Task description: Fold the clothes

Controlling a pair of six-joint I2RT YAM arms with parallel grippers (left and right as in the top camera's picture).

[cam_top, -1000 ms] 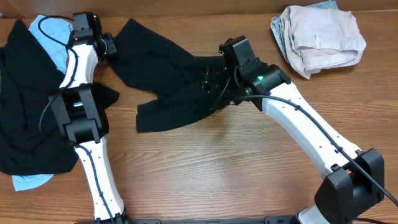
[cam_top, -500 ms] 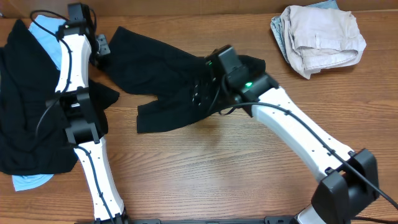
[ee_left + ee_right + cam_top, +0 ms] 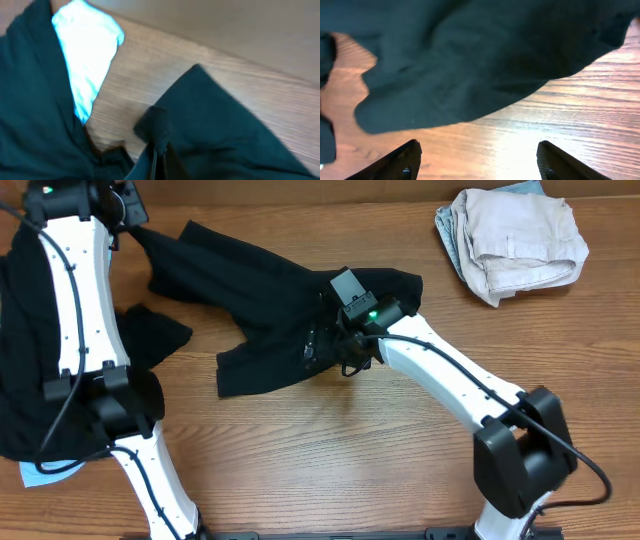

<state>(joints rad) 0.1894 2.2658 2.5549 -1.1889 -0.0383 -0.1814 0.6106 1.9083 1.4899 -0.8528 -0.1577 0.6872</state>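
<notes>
Your left pincer (image 3: 159, 159) is clamped on a corner of the black garment (image 3: 265, 285). A small tuft of cloth is bunched just above its closed fingers, and it holds that corner up at the far left of the counter (image 3: 330, 460). Your right pincer (image 3: 477, 150) stands wide apart with nothing between its fingers. It hovers low over bare wood at the garment's near edge, and the overhead view puts it over the garment's right-hand part.

The garment runs across the middle of the counter, from the raised corner down toward your right arm. It is rumpled, with a flap turned out at the lower left. No edge lies squarely over another, so I judge that no fold is made on it yet and you are at the stage of drawing it open and flat.

To the left, a black heap (image 3: 30, 380) lies loose around the left arm. A pale blue piece (image 3: 45, 472) shows from beneath it at the near corner. At the far right a beige pile (image 3: 520, 240) sits well apart from both arms. It looks folded into a rough square stack.

Most of the task looks left to you: flatten and fold this garment, then work through the heap.
</notes>
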